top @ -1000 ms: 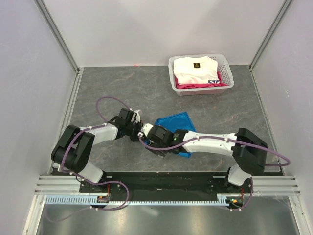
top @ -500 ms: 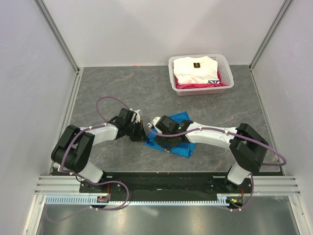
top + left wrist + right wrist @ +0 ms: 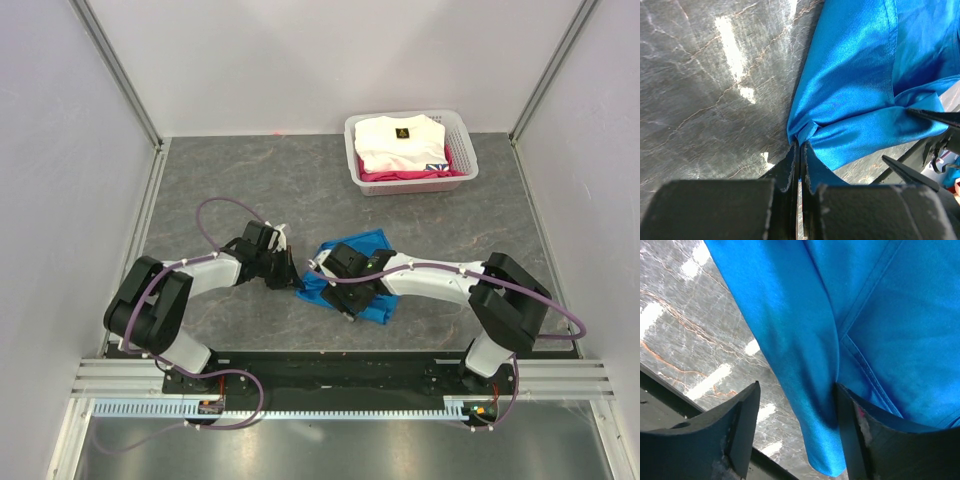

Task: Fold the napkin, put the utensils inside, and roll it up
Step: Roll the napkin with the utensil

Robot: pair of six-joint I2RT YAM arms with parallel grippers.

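– Surroundings?
– Grey veined table (image 3: 230,180), pale walls (image 3: 350,60), laundry basket (image 3: 415,185) at the back right.
– Napkin (image 3: 850,90)?
– Mid-table, bunched. Left gripper (image 3: 799,150) pinches its corner tight; right gripper (image 3: 797,390) straddles a fold, jaws apart.
– Changed?
– Since a second ago the right gripper has swung farther onto the cloth.

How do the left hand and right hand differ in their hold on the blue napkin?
The left hand is shut, pinching a bunched bit of the napkin at its edge; the right hand stands open, straddling a fold of cloth with a gap showing on one side. In the top view the left hand sits at the napkin's left side, the right hand over its middle. Both are low at the same napkin.
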